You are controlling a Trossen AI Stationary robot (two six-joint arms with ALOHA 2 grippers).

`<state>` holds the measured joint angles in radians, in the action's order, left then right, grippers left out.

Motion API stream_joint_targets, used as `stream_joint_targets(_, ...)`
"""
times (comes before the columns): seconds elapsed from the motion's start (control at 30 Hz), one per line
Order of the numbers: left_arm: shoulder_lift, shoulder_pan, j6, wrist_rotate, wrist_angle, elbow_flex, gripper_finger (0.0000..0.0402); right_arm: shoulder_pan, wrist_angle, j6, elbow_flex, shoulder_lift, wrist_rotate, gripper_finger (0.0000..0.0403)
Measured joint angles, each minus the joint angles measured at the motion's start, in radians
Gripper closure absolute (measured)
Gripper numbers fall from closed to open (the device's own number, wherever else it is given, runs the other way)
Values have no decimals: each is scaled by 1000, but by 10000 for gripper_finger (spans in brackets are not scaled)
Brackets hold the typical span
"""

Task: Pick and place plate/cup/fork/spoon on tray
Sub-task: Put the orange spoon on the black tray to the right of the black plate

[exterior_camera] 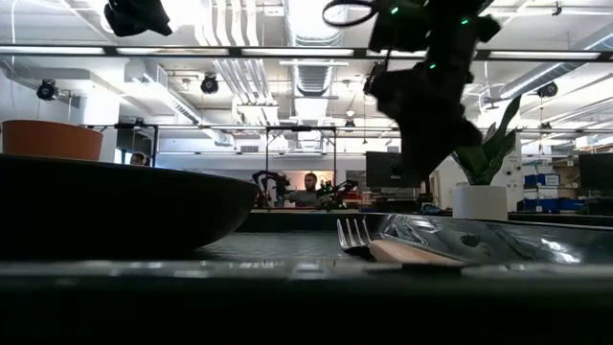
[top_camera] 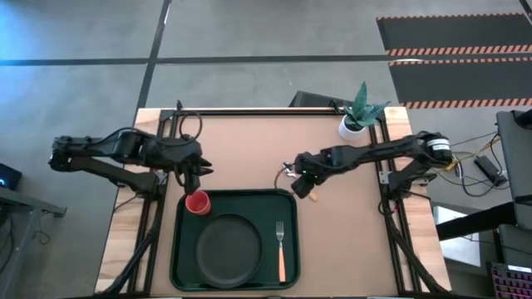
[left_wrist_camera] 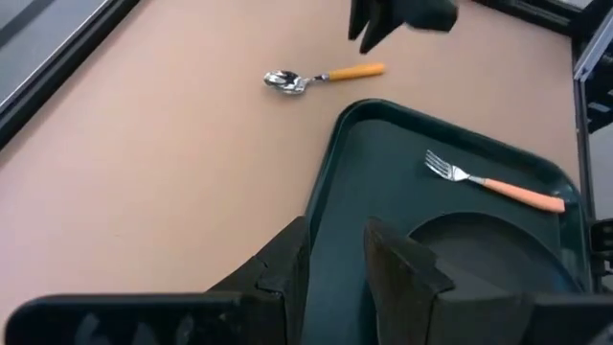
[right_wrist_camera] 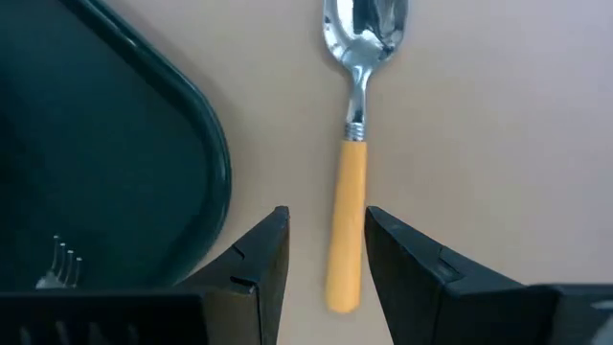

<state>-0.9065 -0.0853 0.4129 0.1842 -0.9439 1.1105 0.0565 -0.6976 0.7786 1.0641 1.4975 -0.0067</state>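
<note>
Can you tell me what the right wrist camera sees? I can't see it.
The right gripper has its jaws open on either side of the spoon's orange handle, which lies on the tan table. A corner of the green tray is beside it.

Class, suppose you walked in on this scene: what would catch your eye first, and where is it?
The right gripper hangs over the spoon, fingers open on either side of its orange handle, on the table just off the tray's corner. On the tray lie the plate, the fork and the red cup, with the left gripper high above the table.
</note>
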Motion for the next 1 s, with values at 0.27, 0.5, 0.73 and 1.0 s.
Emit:
stream_joint_targets(0.27,19,0,1,1,1,-9,318,60,-164,-184,163,230,-54,251)
stream_joint_targets(0.5,17,0,1,1,2,-9,318,67,-177,-252,251,342,-73,234)
stream_joint_targets(0.73,19,0,1,1,1,-9,318,71,-180,-281,267,384,-73,234)
stream_joint_targets(1.0,17,0,0,1,1,-9,318,82,-175,-306,251,385,-73,251)
